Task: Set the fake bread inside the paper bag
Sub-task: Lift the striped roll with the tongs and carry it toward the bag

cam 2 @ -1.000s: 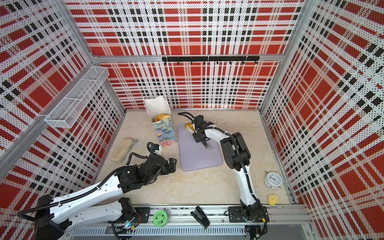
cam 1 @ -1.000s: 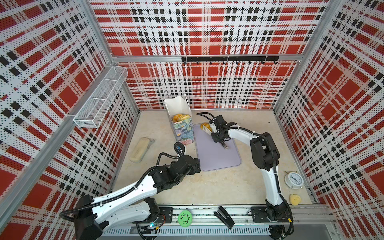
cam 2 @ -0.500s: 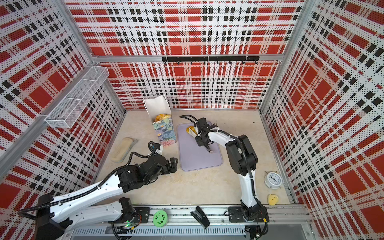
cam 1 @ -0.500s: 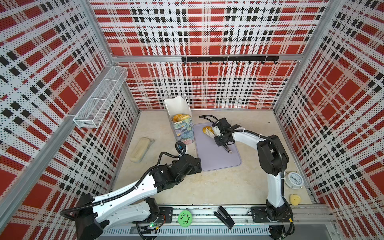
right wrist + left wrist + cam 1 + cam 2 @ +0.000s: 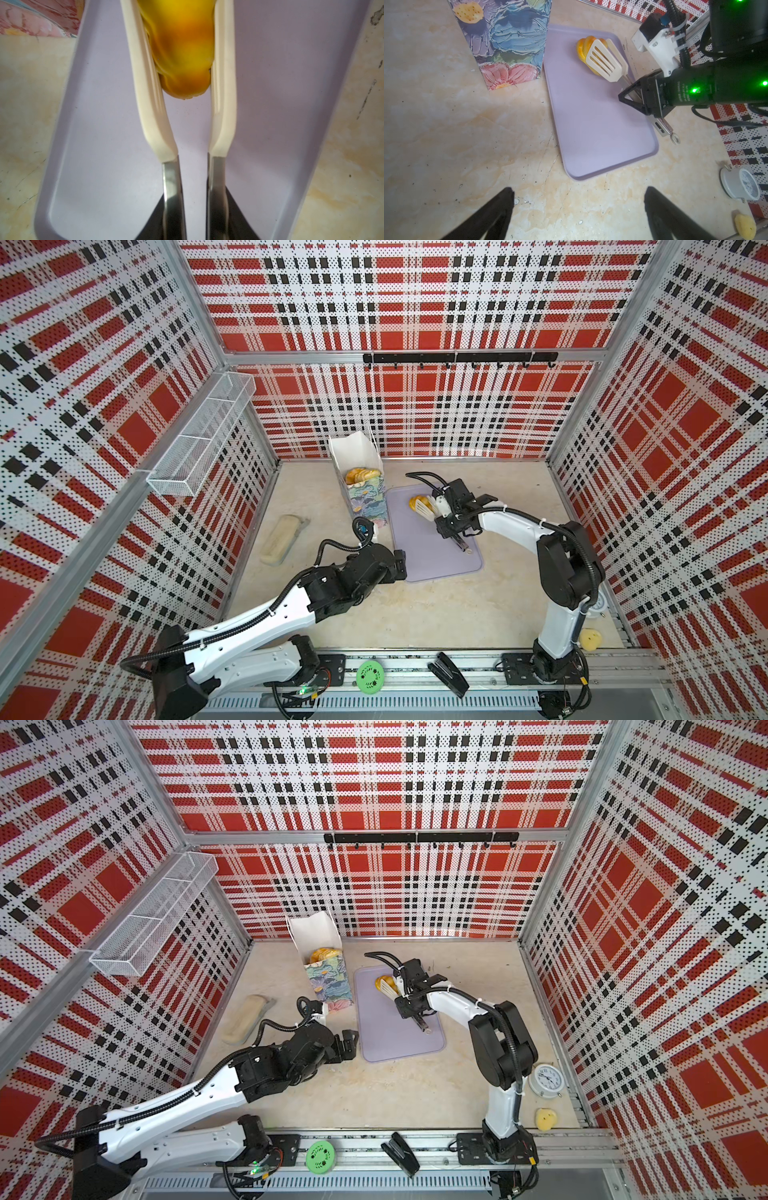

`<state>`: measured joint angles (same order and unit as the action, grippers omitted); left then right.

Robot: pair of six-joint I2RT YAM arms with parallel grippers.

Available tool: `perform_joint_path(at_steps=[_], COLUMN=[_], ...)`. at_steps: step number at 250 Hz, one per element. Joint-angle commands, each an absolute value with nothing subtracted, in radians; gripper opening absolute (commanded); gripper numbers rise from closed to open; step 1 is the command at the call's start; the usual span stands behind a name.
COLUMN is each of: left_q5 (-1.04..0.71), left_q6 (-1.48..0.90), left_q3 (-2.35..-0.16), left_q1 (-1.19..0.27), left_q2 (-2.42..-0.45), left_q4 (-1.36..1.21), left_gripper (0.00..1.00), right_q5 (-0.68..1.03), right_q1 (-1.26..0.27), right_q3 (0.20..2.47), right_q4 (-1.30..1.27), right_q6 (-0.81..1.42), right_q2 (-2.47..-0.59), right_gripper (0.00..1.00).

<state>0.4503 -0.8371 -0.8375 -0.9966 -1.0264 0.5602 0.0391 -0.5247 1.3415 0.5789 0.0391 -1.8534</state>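
Observation:
The paper bag (image 5: pixel 365 499) (image 5: pixel 329 979) (image 5: pixel 508 41) stands upright at the back left of the table, with fake bread (image 5: pixel 359 475) (image 5: pixel 322 955) showing in its white mouth. My right gripper (image 5: pixel 451 526) (image 5: pixel 413 1006) (image 5: pixel 631 97) (image 5: pixel 193 207) is shut on the steel handles of cream tongs (image 5: pixel 428 509) (image 5: pixel 604 62) (image 5: pixel 149 104). The tongs clamp one golden fake bread (image 5: pixel 417 502) (image 5: pixel 382 982) (image 5: pixel 583 49) (image 5: pixel 182 41) over the far end of the lilac tray (image 5: pixel 436 560) (image 5: pixel 591 135), right of the bag. My left gripper (image 5: pixel 401 564) (image 5: pixel 351 1042) (image 5: pixel 578 193) is open and holds nothing, at the tray's near left corner.
A pale beige block (image 5: pixel 279 539) lies by the left wall. A clock (image 5: pixel 547 1079) and a pale-yellow lump (image 5: pixel 590 639) sit at the front right. A green disc (image 5: pixel 369 674) and a black stapler (image 5: pixel 449 674) lie on the front rail. A wire basket (image 5: pixel 199 439) hangs on the left wall.
The right gripper has squeezed the tongs tighter on the bread and drawn it slightly toward the front, its elbow swinging right. The left arm has barely moved.

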Motion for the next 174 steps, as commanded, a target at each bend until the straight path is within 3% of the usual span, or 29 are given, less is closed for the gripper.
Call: perform_joint_path(at_steps=[1,174], left_q5=[0.479,0.505], left_q6=[-0.819,-0.764], left_q3=[-0.874,-0.955], left_q1=[-1.005,-1.003], left_q2=[-1.037,-1.039], left_q4=[0.548,0.59], left_gripper=[0.99,0.99], right_q5=[0.073,0.159], right_q1=[-0.52,-0.562], right_q3=[1.323,1.235], right_q4=[0.533,0.525], right_q6=[0.056,0.15], right_q2=[-1.776,-1.583], right_gripper=[0.35,0.35])
